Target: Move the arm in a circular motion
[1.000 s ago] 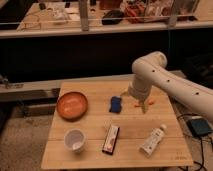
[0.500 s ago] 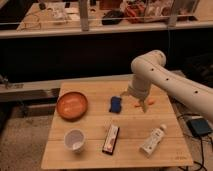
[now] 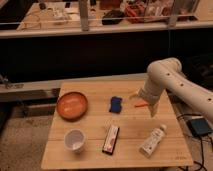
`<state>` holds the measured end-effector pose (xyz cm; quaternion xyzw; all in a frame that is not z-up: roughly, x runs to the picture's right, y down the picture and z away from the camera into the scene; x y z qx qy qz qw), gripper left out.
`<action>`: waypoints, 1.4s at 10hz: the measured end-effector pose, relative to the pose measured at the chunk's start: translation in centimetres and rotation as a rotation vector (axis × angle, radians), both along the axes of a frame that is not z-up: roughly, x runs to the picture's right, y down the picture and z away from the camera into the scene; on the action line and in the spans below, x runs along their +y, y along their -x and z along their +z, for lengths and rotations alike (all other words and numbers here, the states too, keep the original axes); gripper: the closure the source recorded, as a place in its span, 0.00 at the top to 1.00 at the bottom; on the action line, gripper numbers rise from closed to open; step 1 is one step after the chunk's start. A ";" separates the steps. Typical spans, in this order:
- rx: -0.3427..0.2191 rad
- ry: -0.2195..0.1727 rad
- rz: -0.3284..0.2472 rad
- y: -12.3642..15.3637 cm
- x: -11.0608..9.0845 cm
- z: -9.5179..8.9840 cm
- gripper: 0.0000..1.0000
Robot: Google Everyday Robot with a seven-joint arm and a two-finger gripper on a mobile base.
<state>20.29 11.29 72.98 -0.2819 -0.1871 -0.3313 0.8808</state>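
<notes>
Compared with the earlier frames, we find the arm (image 3: 172, 82) shifted slightly toward the right edge of the bench (image 3: 132, 127). Its claw (image 3: 151, 109) hangs over the right half, near a blue block (image 3: 116, 104); it is open wide. We judge the circle only partly traced. The arm is smooth, cream-white and tubular; the bench is pale slatted wood; the bowl (image 3: 72, 105) is round and orange.

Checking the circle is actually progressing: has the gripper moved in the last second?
Yes. The gripper has shifted toward the right of the view, away from the blue block, which has stayed put on the table.
</notes>
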 end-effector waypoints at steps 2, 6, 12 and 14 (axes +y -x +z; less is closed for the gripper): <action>0.030 -0.004 -0.020 0.0 1.6 -1.0 0.80; 0.048 -0.006 -0.104 1.3 6.0 -5.7 0.80; -0.135 -0.010 -0.246 13.7 6.6 -6.2 0.80; -0.204 -0.021 -0.320 17.8 4.7 -5.1 0.80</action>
